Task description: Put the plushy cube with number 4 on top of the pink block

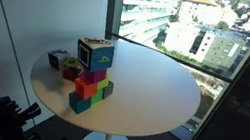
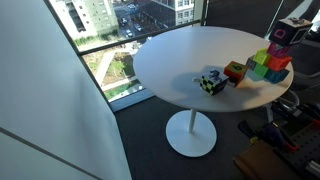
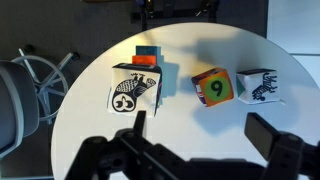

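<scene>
The plushy cube with number 4 (image 1: 95, 51) is teal-blue and sits on top of the pink block (image 1: 92, 75), at the top of a stack of small blocks. Both exterior views show it so; in an exterior view the cube (image 2: 291, 32) rests on the pink block (image 2: 281, 48). In the wrist view the cube (image 3: 135, 90) shows a black-and-white face, and the pink block is hidden under it. My gripper (image 3: 205, 135) is open and empty. It is above the table and apart from the cube.
An orange-red block (image 1: 84, 88), a teal block (image 1: 79, 103) and a green block (image 1: 103, 89) make up the lower stack. A multicoloured cube with a 9 (image 3: 212, 87) and a white zebra cube (image 3: 258, 86) lie beside it on the round white table (image 1: 153, 85). Windows stand behind.
</scene>
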`<state>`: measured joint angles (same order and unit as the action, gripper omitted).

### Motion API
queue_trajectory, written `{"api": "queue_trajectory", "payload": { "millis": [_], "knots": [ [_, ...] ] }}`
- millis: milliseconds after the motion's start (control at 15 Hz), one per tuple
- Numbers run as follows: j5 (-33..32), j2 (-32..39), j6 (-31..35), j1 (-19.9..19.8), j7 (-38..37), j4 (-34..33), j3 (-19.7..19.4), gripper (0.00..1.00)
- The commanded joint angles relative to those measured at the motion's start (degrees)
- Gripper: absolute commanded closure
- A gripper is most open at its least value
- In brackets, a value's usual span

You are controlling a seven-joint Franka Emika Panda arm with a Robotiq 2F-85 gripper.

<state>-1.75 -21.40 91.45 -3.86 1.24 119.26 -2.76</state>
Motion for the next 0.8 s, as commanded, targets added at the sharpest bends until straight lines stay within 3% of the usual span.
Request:
{"api": "queue_trajectory", "payload": {
  "millis": [0, 733],
  "knots": [
    [-1.2, -1.4, -0.9, 0.5, 0.0, -1.9, 0.4, 0.00],
    [-0.2, -1.8, 0.0, 0.6, -0.1, -1.2, 0.3, 0.00]
  ]
}}
